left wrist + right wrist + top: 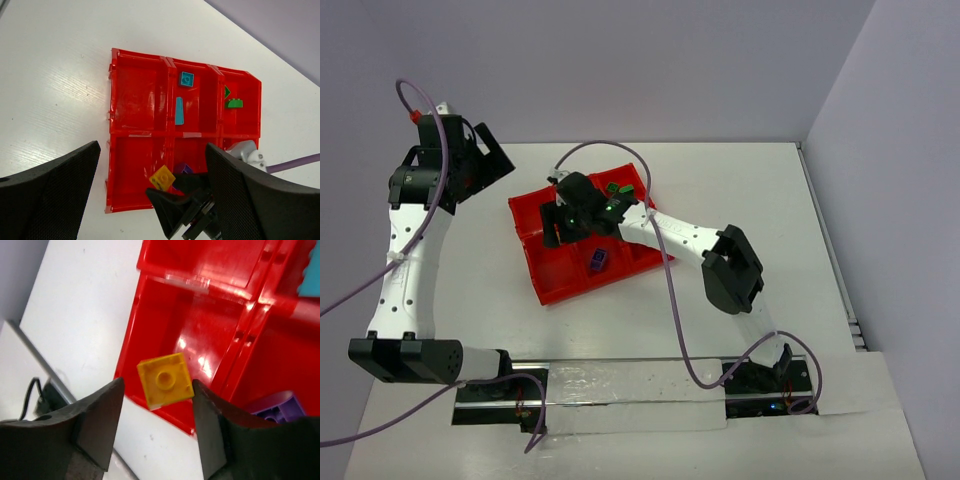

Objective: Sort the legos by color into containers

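The red tray [112, 100] lies on the white table and also shows in the top view [560, 295]. Its far middle compartment holds two light blue legos [179, 111]. The far right one holds two green legos [233, 103]. A purple lego [183, 169] lies in the near middle one. My right gripper [157, 415] hangs over the tray's near left compartment [200, 330], jaws apart. A tilted yellow lego [165, 380] is between them, touching only the right finger [210, 420]. My left gripper [155, 200] is open and empty, high above the tray's left rear [480, 150].
The right arm [680, 235] reaches across the tray's near right corner. Its cable [670, 300] loops over the table. Walls stand at the back and right. White table [740, 190] surrounds the tray.
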### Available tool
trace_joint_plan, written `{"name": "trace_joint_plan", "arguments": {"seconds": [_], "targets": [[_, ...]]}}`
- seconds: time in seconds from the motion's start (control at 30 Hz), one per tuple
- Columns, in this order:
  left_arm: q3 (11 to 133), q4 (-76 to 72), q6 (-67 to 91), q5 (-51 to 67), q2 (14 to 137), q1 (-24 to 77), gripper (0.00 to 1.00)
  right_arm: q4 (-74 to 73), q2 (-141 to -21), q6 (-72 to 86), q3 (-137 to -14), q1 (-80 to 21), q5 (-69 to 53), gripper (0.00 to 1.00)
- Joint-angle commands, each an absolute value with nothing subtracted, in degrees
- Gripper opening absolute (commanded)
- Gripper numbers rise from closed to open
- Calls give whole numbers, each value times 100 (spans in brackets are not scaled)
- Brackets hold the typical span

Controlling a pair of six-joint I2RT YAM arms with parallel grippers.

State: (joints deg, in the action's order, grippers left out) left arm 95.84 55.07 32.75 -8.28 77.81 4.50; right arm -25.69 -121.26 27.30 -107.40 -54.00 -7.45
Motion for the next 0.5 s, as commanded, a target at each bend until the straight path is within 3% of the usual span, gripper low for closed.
{"name": "trace_joint_plan", "arguments": {"seconds": [0.0, 0.1, 0.47], "targets": [[9618, 5587, 3219, -856, 7499, 457, 93, -2388, -12190, 2683, -11227, -5405, -298, 71], [9565, 5591, 3192, -861, 7405, 457, 93, -2450, -12044, 2654, -11253, -5396, -116, 76], [9208, 5375, 3153, -791, 7128, 457, 93, -2505, -11254, 2658, -10828, -5188, 232, 78]]}}
